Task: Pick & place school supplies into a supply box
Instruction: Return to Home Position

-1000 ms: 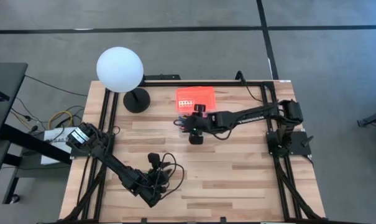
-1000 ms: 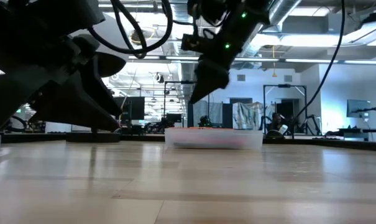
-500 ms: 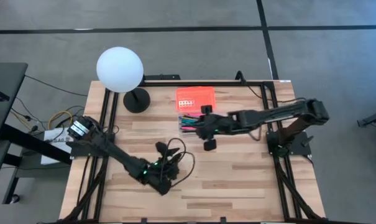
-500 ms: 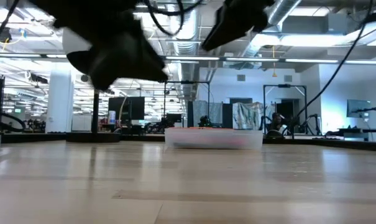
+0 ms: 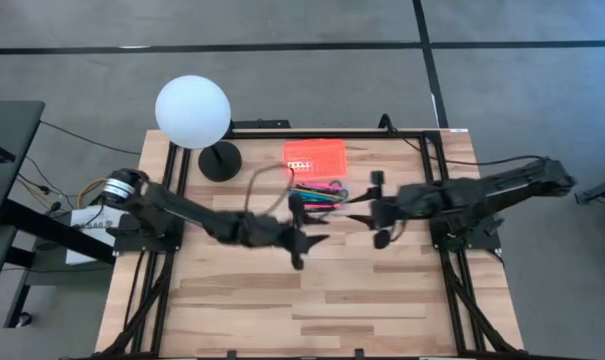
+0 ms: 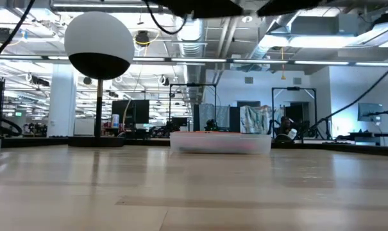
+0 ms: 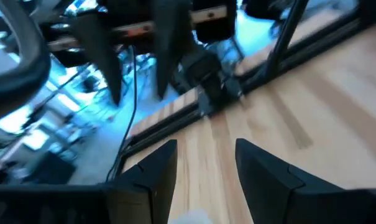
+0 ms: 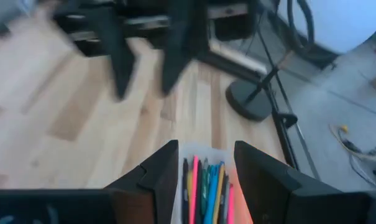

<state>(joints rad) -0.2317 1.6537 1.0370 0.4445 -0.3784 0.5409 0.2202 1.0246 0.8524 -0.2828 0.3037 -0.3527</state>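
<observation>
The supply box stands at the table's far middle, its orange lid lying open behind its clear base. Several pens and markers, pink, green, blue and orange, lie side by side in the base. My left gripper hovers open over the table's middle, just near of the box, pointing toward the right edge. My right gripper hovers open just right of the box, pointing toward the left edge, and its wrist view looks down on the pens. Both grippers have nothing between their fingers.
A white globe lamp on a black round base stands at the far left. Black frame rails run along the table's left and right sides. The near half of the wooden table is bare.
My left gripper has risen from the near left of the table and swung toward the middle, tipping from pointing down to almost level. My right gripper has lifted away from above the box's base and drawn back toward the right edge, uncovering the pens.
</observation>
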